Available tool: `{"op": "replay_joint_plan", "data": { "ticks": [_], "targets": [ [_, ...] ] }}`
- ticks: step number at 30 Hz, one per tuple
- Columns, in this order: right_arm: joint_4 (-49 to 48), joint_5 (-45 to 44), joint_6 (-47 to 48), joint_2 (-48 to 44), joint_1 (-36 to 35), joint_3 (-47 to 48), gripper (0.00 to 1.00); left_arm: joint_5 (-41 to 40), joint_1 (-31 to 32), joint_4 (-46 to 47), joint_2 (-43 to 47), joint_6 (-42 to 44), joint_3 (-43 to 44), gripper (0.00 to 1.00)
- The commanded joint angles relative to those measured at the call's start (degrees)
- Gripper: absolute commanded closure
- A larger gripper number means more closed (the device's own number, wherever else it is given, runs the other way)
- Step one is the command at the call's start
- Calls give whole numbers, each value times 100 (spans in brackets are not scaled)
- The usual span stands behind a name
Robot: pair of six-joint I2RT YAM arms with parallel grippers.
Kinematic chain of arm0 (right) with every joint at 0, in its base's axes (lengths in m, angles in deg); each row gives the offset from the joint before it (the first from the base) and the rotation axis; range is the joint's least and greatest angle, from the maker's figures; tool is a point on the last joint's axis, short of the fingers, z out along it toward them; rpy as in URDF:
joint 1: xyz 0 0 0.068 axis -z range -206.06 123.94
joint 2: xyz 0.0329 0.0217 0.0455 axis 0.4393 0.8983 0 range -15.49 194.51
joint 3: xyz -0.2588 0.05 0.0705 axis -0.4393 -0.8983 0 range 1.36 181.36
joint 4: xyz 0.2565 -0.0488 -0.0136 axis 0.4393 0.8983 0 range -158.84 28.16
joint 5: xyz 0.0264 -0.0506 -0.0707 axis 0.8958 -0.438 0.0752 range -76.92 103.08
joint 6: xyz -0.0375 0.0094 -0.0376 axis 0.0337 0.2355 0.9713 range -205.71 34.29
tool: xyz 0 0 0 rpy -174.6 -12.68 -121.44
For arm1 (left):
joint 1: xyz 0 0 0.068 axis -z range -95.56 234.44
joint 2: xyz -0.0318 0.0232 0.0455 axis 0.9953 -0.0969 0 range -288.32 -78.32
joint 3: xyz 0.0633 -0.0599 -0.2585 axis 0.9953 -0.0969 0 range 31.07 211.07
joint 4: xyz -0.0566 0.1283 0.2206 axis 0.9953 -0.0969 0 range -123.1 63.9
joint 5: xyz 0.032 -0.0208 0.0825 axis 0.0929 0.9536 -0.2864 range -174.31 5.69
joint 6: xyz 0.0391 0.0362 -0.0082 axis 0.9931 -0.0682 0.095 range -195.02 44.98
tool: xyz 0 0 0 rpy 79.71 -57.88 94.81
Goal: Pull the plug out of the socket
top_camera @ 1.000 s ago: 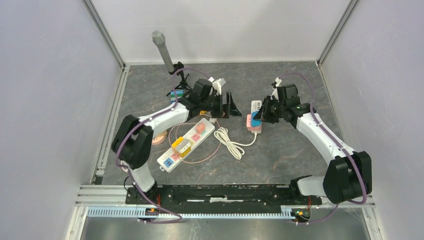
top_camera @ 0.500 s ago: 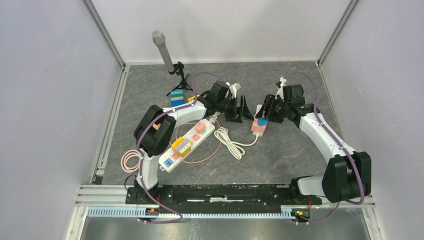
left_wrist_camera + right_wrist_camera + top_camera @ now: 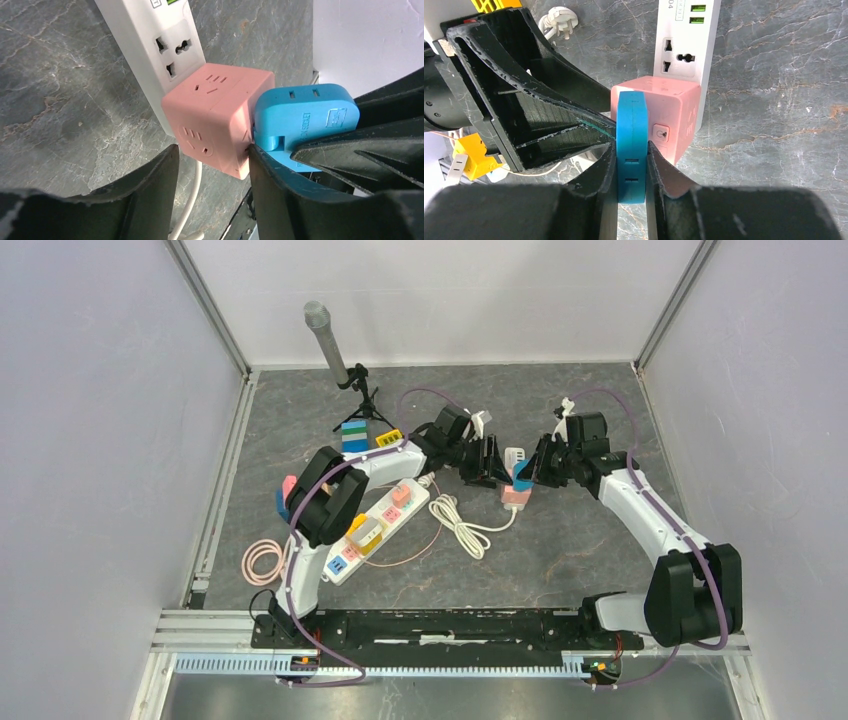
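A blue plug (image 3: 519,478) (image 3: 631,140) (image 3: 300,117) sits in a pink cube socket (image 3: 513,496) (image 3: 220,117) (image 3: 669,115) at the near end of a white power strip (image 3: 513,456) (image 3: 165,40). My right gripper (image 3: 528,472) (image 3: 631,150) is shut on the flat sides of the blue plug. My left gripper (image 3: 492,462) (image 3: 212,155) is open and straddles the cube from the left. One of its fingers touches the cube's corner by the plug. The other stands a little apart.
A second power strip (image 3: 372,520) with coloured adapters lies at centre left, next to a coiled white cable (image 3: 462,525). A microphone on a tripod (image 3: 330,345) and coloured blocks (image 3: 354,435) stand at the back. A pink cable coil (image 3: 262,560) lies by the left rail.
My left gripper has swung right to the pink cube and its jaws have narrowed around it. The right gripper has stayed at the blue plug.
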Motion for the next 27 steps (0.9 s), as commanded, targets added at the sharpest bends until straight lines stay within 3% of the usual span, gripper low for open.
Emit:
{"op": "replay_joint_plan", "data": {
  "ticks": [1, 11, 27],
  "targets": [
    [-171, -163, 96, -92, 0, -92, 100, -531, 74, -499, -153, 217, 172, 42],
    [-435, 521, 36, -156, 220, -6, 100, -1371, 179, -1765, -412, 636, 303, 59],
    [-931, 1071, -298, -384, 665, 117, 100, -1577, 179, -2433, -713, 764, 447, 66]
  ]
}}
